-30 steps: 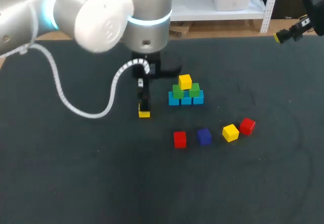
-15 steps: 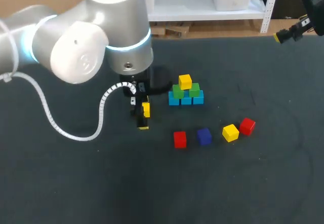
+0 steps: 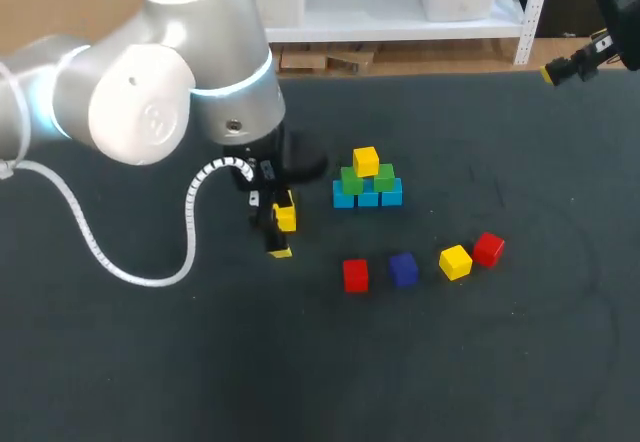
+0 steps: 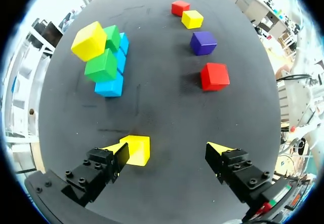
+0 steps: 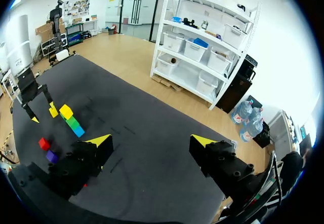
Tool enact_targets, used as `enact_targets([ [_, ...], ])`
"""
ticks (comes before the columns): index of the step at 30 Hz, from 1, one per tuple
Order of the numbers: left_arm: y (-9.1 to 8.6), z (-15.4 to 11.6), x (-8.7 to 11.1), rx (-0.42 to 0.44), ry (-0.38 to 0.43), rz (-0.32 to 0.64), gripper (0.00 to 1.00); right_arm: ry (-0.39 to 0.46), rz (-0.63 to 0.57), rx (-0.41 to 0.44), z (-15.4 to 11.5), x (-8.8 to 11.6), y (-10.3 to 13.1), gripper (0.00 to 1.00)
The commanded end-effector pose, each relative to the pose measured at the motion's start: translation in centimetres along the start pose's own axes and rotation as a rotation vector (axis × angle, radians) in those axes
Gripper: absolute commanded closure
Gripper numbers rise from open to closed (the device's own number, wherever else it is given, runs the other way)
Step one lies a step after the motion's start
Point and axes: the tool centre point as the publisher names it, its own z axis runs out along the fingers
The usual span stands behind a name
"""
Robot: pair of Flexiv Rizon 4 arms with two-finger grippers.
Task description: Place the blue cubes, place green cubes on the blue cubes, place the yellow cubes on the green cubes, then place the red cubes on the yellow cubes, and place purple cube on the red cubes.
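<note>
Three blue cubes (image 3: 367, 197) sit in a row with two green cubes (image 3: 352, 179) on them and a yellow cube (image 3: 366, 160) on top; the left wrist view shows this stack (image 4: 104, 64) ahead of my left gripper. My left gripper (image 3: 280, 234) (image 4: 167, 150) hangs open to the left of the stack. Another yellow cube (image 4: 136, 150) (image 3: 286, 212) lies on the table just inside one finger, not gripped. A red cube (image 3: 355, 275), a purple cube (image 3: 403, 269), a yellow cube (image 3: 455, 261) and a second red cube (image 3: 488, 249) lie loose. My right gripper (image 5: 152, 143) (image 3: 560, 70) is open and empty, high at the far right.
The black table (image 3: 150, 362) is bare to the front and left. My left arm's white cable (image 3: 190, 252) loops low over the table left of the gripper.
My left arm has come down a little, and its gripper has turned. More of the yellow cube by its finger now shows. The right arm and the other cubes have not moved.
</note>
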Motion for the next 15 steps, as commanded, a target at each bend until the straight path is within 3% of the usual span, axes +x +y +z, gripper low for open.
enact_targets([
  [1,0.91,0.41,-0.15,0.041,0.001,-0.013,0.0,-0.006,0.001,0.011,0.01,0.17,0.21,0.0],
  [15,0.73,-0.29,-0.84,0.037,0.005,-0.017,0.0,-0.006,0.001,0.011,0.01,0.17,0.21,0.0],
])
